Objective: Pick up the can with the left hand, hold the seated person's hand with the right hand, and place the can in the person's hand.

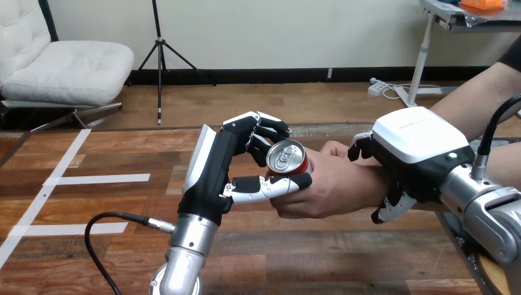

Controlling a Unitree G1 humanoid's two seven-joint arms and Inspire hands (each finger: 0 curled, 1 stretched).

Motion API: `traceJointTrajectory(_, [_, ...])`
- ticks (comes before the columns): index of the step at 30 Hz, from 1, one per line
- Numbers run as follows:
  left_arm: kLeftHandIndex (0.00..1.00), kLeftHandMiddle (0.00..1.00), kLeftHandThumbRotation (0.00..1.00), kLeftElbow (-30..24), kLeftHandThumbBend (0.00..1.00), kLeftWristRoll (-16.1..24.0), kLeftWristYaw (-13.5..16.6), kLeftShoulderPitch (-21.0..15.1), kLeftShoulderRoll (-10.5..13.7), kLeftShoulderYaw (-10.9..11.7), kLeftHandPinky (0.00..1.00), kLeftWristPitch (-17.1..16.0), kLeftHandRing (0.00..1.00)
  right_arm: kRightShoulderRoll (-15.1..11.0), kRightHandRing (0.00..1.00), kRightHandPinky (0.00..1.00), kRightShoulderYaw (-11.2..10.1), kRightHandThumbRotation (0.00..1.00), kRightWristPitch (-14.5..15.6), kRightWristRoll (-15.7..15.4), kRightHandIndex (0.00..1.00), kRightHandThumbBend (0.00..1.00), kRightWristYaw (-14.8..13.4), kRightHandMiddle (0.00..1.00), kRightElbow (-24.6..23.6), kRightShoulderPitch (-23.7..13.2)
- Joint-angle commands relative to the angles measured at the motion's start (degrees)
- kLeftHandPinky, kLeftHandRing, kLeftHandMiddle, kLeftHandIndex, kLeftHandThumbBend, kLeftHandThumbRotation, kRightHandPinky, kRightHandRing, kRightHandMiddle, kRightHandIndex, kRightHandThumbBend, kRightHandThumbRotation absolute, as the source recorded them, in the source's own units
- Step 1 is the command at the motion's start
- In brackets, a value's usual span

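The left hand (212, 175), fingers curled round a red cylindrical metal can (289, 158), seats it in the person's hand (332, 187); the right hand (418, 147) grips the person's wrist (373, 178) steady, near the wooden table (307, 258)'s right edge.

Mid-frame, the red metal can (287, 157) sits between the left robot hand (212, 172) and the person's hand (335, 187), whose wrist the right robot hand (415, 153) clasps.

head view | above near edge of table (344, 258) | faces forward and down | close range
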Motion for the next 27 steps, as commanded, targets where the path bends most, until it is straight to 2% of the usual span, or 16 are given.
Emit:
traceJointTrajectory(1, [0.55,0.48,0.0,-3.1,0.69,-0.1,0.0,-2.3,0.7,0.2,0.37,-1.7,0.41,0.5,0.7,0.65,-1.0,0.0,0.3,-0.6,0.72,0.87,-2.3,0.72,0.0,-1.8])
traceJointTrajectory(12, [0.56,0.48,0.0,-2.9,0.7,-0.7,-0.3,-1.9,0.9,0.4,0.38,-2.4,0.42,0.8,0.7,0.64,-1.3,0.0,0.6,-0.2,0.72,0.88,-3.1,0.72,-0.1,-1.0])
traceJointTrajectory(21, [0.57,0.48,0.0,-4.4,0.7,-2.0,-2.4,-1.0,1.2,0.4,0.37,-1.3,0.42,1.1,0.71,0.65,-2.0,0.0,1.0,0.6,0.73,0.87,-3.9,0.74,-1.0,0.0])
traceJointTrajectory(27, [0.59,0.5,0.0,-5.8,0.71,-3.6,-5.1,-0.2,1.5,0.3,0.38,0.1,0.43,1.0,0.71,0.65,-2.1,0.0,1.0,0.4,0.73,0.87,-4.4,0.74,-1.5,0.6])
